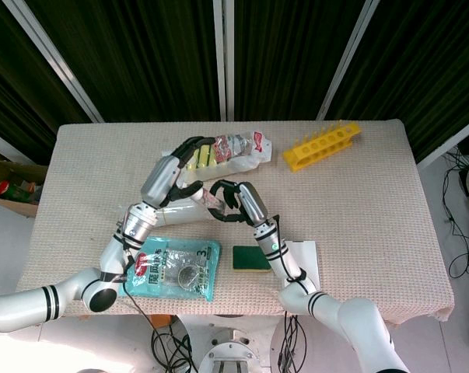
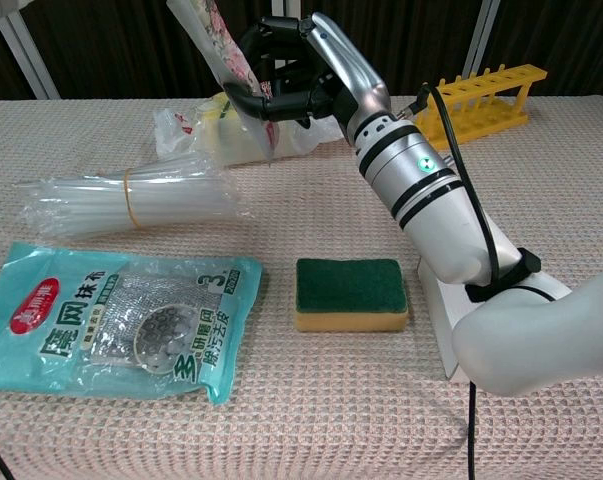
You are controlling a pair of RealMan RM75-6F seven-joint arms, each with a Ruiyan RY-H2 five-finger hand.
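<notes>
My right hand (image 1: 240,200) (image 2: 299,72) is raised over the middle of the table and pinches a clear packet with pink print (image 1: 215,197) (image 2: 221,55). The packet hangs tilted, and its upper end leaves the chest view at the top. My left hand (image 1: 174,172) shows only in the head view, lifted just left of the packet. Its dark fingers (image 1: 194,147) curve over a clear bag of yellow pieces (image 1: 228,151) (image 2: 231,135). Whether this hand touches the packet is hidden.
A bundle of clear straws (image 2: 131,195) lies at the left, with a teal scrubber bag (image 1: 174,269) (image 2: 111,320) in front of it. A green and yellow sponge (image 1: 251,258) (image 2: 351,293) lies beside a white sheet (image 1: 306,255). A yellow tube rack (image 1: 321,145) (image 2: 481,95) lies at the back right.
</notes>
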